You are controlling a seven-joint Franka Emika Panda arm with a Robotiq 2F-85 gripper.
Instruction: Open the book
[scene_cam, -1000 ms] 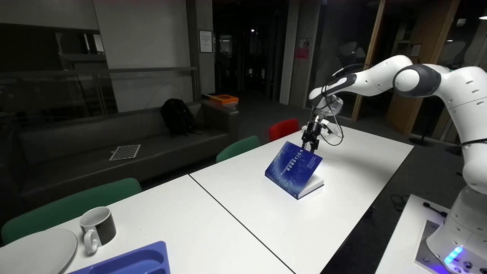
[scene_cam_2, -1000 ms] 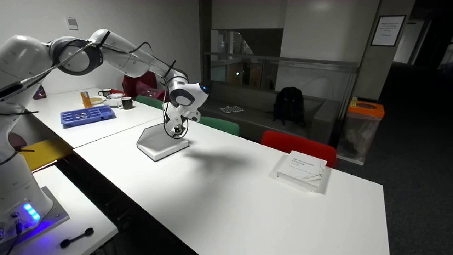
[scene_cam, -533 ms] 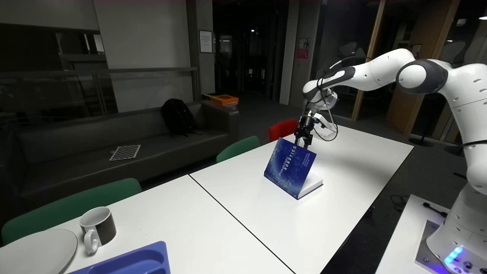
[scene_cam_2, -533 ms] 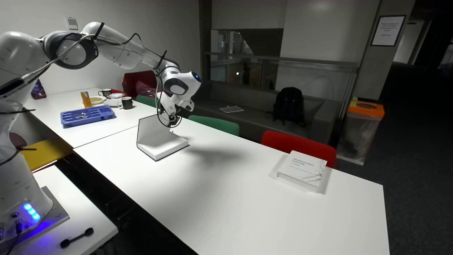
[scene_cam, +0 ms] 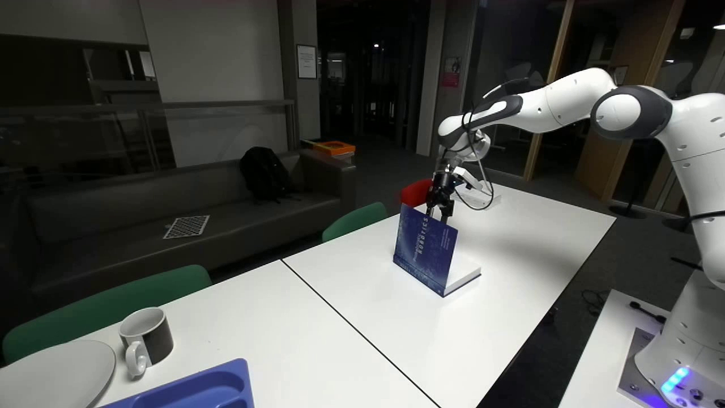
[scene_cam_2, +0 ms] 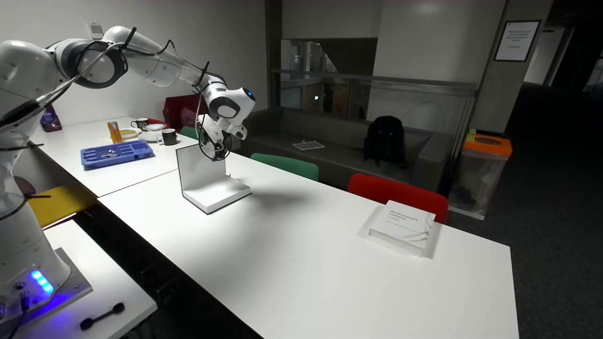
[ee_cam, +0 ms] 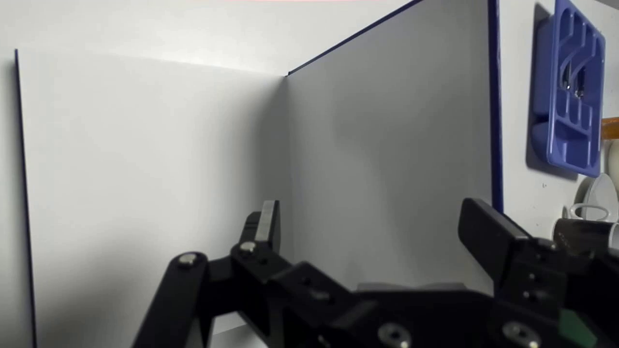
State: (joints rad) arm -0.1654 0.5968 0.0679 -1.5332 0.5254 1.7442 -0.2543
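Note:
The dark blue book [scene_cam: 426, 249] lies on the white table with its front cover raised about upright. Its white inner side and first page [scene_cam_2: 219, 192] show in an exterior view, and also in the wrist view [ee_cam: 154, 145]. My gripper [ee_cam: 370, 212] is open, with nothing between its fingers. In the wrist view one finger is at the cover's free edge, and the other is over the opened side. In both exterior views the gripper [scene_cam: 437, 215] is at the top of the cover, on its inner side [scene_cam_2: 220, 154]. Its fingertips are partly hidden behind the cover.
A bright blue tray [scene_cam_2: 116, 154] with cutlery, a black-and-white mug [scene_cam: 146, 338] and plates stand on the adjoining table. A white book [scene_cam_2: 403, 226] lies near the far table end. Green [scene_cam_2: 285, 166] and red [scene_cam_2: 398, 194] chairs line the table edge.
The cover has swung up from a slant to about upright. My gripper has moved with it, toward the blue tray side and slightly up. The book's body has hardly moved.

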